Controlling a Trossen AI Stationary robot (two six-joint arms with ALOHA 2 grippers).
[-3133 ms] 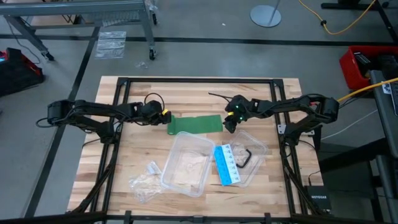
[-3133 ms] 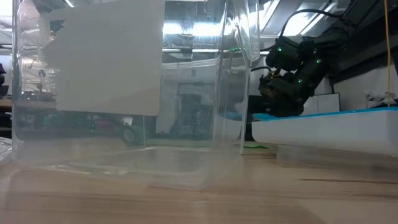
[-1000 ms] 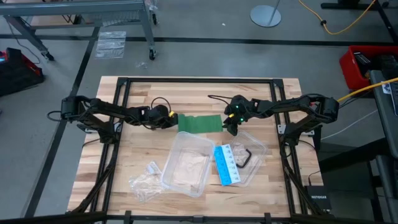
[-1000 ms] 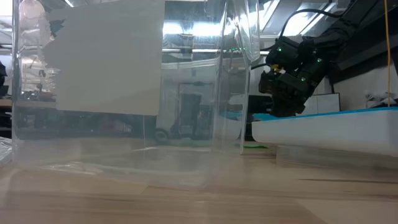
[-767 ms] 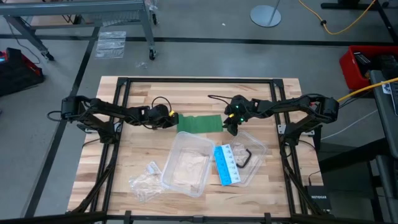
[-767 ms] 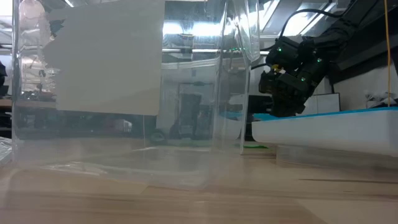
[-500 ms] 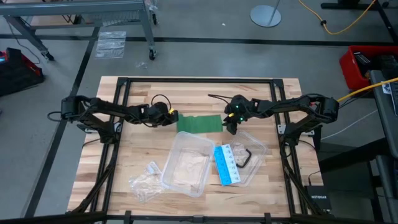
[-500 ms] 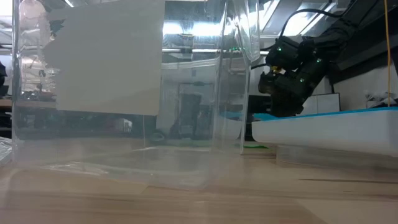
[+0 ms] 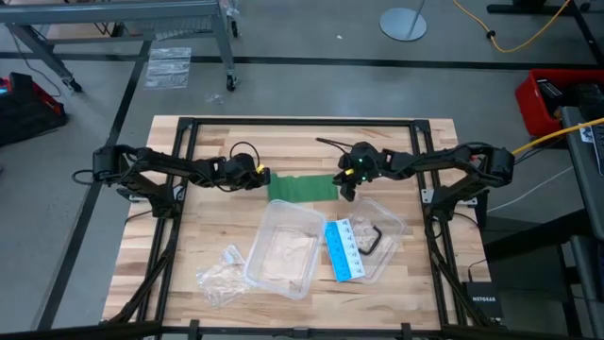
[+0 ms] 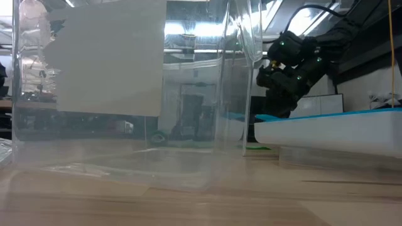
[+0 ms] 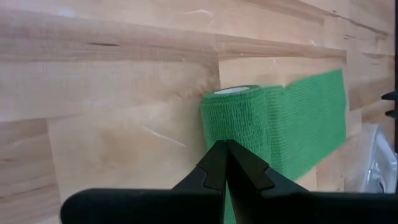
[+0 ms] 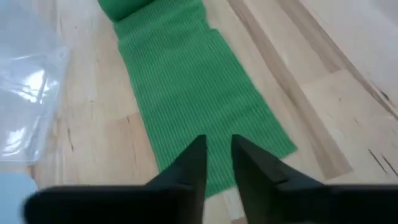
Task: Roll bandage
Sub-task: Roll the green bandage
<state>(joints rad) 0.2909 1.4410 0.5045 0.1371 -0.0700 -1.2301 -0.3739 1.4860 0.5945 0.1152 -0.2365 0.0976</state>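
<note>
The dark green bandage (image 9: 304, 187) lies flat on the wooden table, with its left end wound into a small roll (image 11: 235, 111). My left gripper (image 9: 259, 177) (image 11: 225, 145) is shut, its tips at that roll. My right gripper (image 9: 346, 188) (image 12: 217, 142) stands over the bandage's flat right end (image 12: 205, 112) with a narrow gap between its fingers and nothing in the gap. In the low view the right gripper (image 10: 276, 78) shows behind the blue-edged card. My left gripper's shut fingertips meet the side of the roll (image 11: 231, 132) that faces the table's left. The fingers come in low from the table's left. The roll rests on the table, and the unrolled strip (image 11: 308, 121) runs away from it toward the right. My right gripper's fingertips hang over the flat end; they do not touch it.
A clear plastic container (image 9: 283, 247) stands just near of the bandage and fills the low view's foreground (image 10: 125, 94). A blue-and-white card (image 9: 343, 248) lies on a clear lid (image 9: 385, 231) to its right. A crumpled clear wrapper (image 9: 222, 271) lies near-left.
My right gripper has risen a little above the bandage's right end. The bandage and my left gripper have stayed about where they were.
</note>
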